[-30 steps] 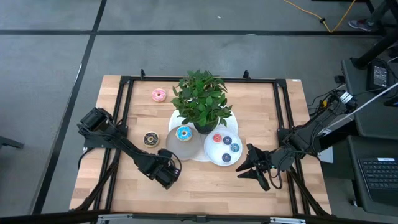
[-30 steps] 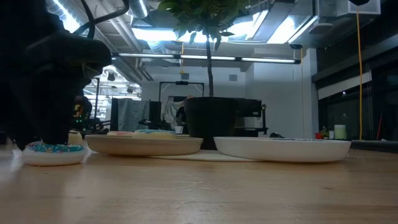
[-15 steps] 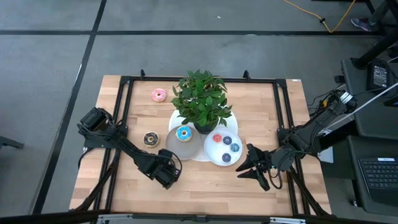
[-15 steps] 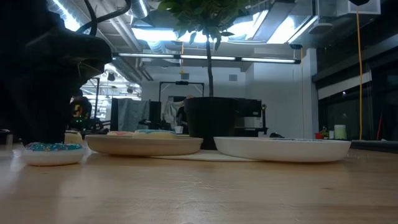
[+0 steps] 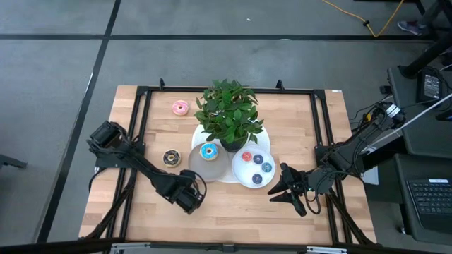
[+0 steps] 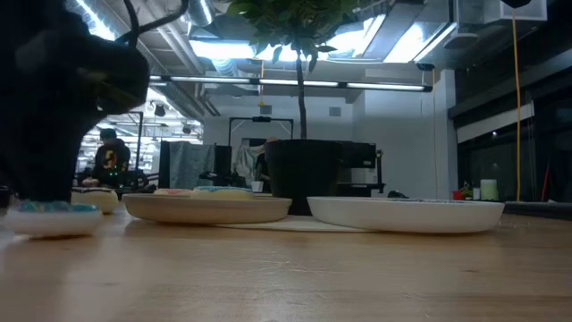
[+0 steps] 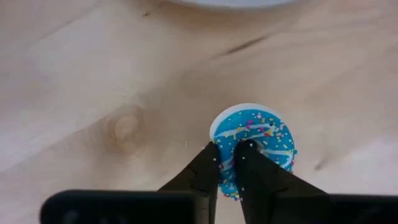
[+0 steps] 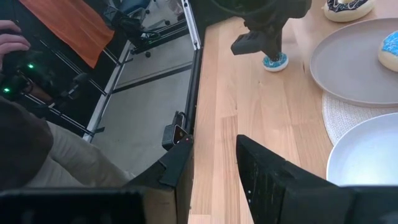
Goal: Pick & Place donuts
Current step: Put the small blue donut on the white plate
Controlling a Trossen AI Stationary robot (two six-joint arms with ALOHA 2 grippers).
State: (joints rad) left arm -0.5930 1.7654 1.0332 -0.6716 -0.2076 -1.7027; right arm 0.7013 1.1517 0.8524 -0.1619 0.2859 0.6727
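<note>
The bare light wooden table top point(image 5: 233, 212) along the near edge lies open between the two arms. The leafy green potted plant point(image 5: 229, 113) in its dark pot stands tall at the middle and overhangs the round white plate point(image 5: 253, 169) and the round grey plate point(image 5: 205, 159), which crowd the centre just beside each other. The left gripper point(image 5: 191, 197) and right gripper point(image 5: 282, 189) flank these plates. The far left corner is open apart from a pink-iced donut point(image 5: 180, 107).
</note>
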